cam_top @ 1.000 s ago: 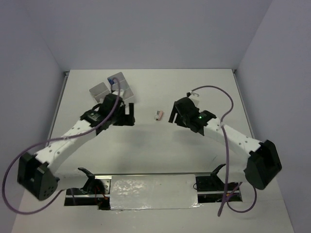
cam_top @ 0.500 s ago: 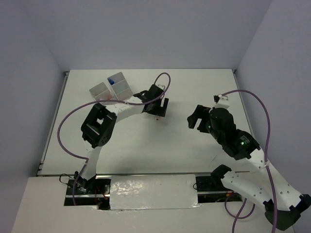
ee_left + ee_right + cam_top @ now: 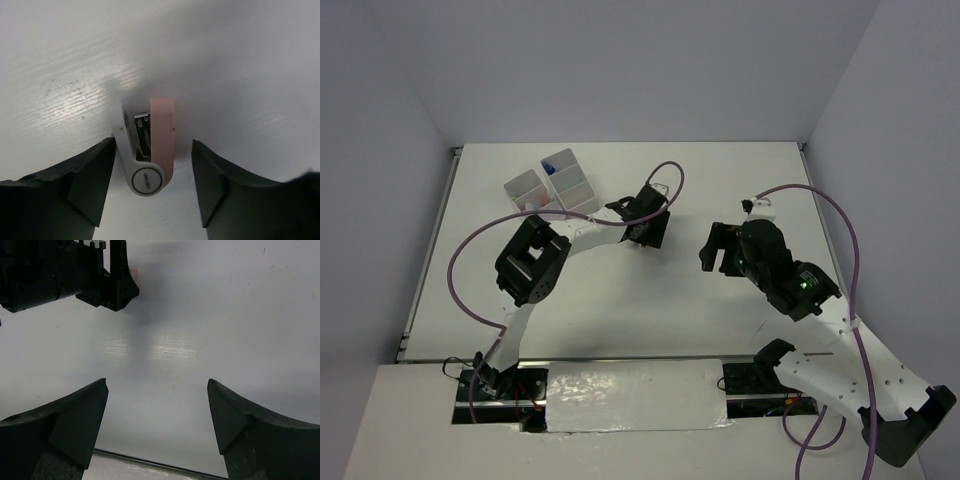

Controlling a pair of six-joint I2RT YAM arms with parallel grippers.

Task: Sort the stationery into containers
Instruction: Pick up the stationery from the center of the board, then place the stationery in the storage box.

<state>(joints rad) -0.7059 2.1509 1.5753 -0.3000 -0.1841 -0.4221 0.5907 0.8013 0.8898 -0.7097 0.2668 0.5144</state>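
Note:
A small pink and white stapler point(image 3: 150, 150) lies on the white table between the fingers of my left gripper point(image 3: 153, 145). The jaws stand open around it: the left finger is almost against its white arm, and a gap shows on the pink side. In the top view my left gripper point(image 3: 646, 228) covers the stapler. The white bins point(image 3: 552, 186) stand at the back left, one holding a blue item point(image 3: 550, 170). My right gripper point(image 3: 713, 252) is open and empty to the right of the stapler; it also shows in the right wrist view point(image 3: 157, 385).
The right wrist view shows my left gripper point(image 3: 107, 285) ahead at the top left. Purple cables loop over both arms point(image 3: 660, 175). The table's near edge has a foil-covered strip point(image 3: 635, 395).
My left arm swung from beside the bins to the stapler and now straddles it. My right arm pulled back to the right, then edged slightly toward the middle.

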